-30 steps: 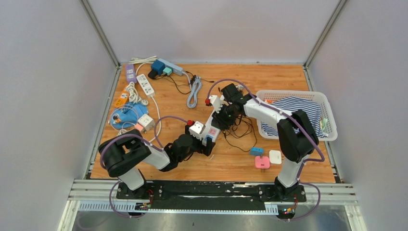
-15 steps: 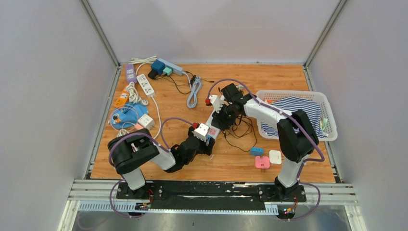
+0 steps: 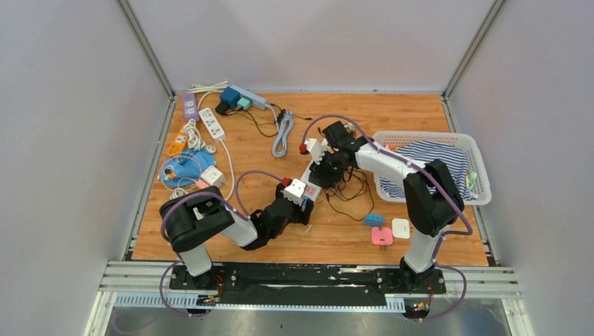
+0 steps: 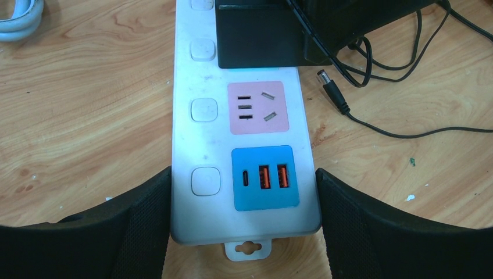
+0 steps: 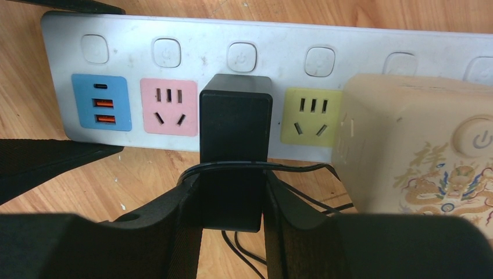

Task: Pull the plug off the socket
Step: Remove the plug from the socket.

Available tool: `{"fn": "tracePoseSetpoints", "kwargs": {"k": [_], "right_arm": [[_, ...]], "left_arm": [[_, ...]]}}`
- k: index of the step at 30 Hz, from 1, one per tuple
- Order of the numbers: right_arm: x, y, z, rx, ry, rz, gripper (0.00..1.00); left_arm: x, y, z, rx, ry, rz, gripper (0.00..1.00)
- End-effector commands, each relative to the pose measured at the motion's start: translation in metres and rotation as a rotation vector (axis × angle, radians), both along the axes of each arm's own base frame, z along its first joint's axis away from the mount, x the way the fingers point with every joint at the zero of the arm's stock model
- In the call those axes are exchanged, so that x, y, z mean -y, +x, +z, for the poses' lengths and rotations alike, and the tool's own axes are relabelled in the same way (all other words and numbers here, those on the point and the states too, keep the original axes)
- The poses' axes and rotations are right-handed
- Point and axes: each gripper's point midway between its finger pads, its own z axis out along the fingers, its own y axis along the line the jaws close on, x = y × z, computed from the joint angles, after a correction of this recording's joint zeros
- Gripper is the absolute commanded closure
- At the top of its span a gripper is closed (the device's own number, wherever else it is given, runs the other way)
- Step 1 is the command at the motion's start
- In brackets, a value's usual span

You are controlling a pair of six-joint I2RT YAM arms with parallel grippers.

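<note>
A white power strip [image 4: 200, 145] lies on the wooden table, with a blue USB panel, a pink socket and a yellow-green socket [image 5: 302, 116]. A black plug [image 5: 235, 133] sits in the strip [image 5: 279, 40] between the pink and yellow-green sockets. My right gripper [image 5: 232, 197] is shut on the plug's sides, the plug's thin black cable looped across its fingers. My left gripper [image 4: 244, 192] is shut on the strip's USB end, one pad against each long side. From above, both grippers [image 3: 302, 203] [image 3: 323, 171] meet at the strip [image 3: 309, 187] mid-table.
A cream cube adapter [image 5: 418, 151] sits in the strip to the plug's right. Loose black cable [image 3: 354, 189] with a barrel connector [image 4: 330, 87] lies beside the strip. A white basket [image 3: 431, 164] of striped cloth stands right, small adapters [image 3: 382, 236] front right, other power strips [image 3: 210, 122] back left.
My left gripper has closed on the strip's near end. The right arm and the plug have stayed where they were.
</note>
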Motion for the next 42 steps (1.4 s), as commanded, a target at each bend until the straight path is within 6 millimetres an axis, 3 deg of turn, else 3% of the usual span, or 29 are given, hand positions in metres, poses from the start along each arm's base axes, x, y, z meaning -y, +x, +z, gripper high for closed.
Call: {"fn": "tracePoseSetpoints", "kwargs": {"k": [1,5,9,14,18,23,26,30,36,38,42], "right_arm": [[-0.045,-0.067,-0.002,-0.16,0.077,0.202,1.0],[-0.038,-0.058,-0.007,-0.144,0.05,0.171,1.0],[-0.012,-0.029,-0.005,-0.119,0.041,0.06,1.0],[0.018,-0.005,-0.004,-0.065,0.023,-0.035,1.0],[0.004,-0.021,-0.003,-0.096,0.059,0.027,1.0],[-0.034,-0.068,-0.002,-0.124,0.076,0.234,1.0],[-0.048,-0.082,-0.002,-0.118,0.065,0.288,1.0],[-0.034,-0.064,-0.009,-0.111,0.035,0.223,1.0],[0.006,-0.023,-0.005,-0.113,0.067,0.042,1.0],[0.008,-0.025,-0.005,-0.122,0.078,0.04,1.0],[-0.014,-0.049,-0.005,-0.155,0.101,0.143,1.0]], "left_arm": [[0.007,-0.001,-0.004,0.011,0.035,-0.034,0.87],[0.006,-0.001,-0.004,0.011,0.035,-0.034,0.92],[0.007,-0.002,-0.004,0.011,0.036,-0.041,1.0],[0.009,-0.002,-0.004,0.01,0.035,-0.048,1.0],[0.009,-0.003,-0.005,0.008,0.037,-0.054,1.0],[0.01,-0.003,-0.005,0.008,0.038,-0.058,1.0],[0.01,-0.003,-0.005,0.008,0.039,-0.057,1.0],[0.01,-0.003,-0.005,0.009,0.04,-0.055,1.0],[0.011,-0.003,-0.006,0.006,0.04,-0.063,1.0],[0.011,-0.004,-0.005,0.007,0.039,-0.067,1.0],[0.012,-0.004,-0.005,0.006,0.037,-0.068,1.0]]}}
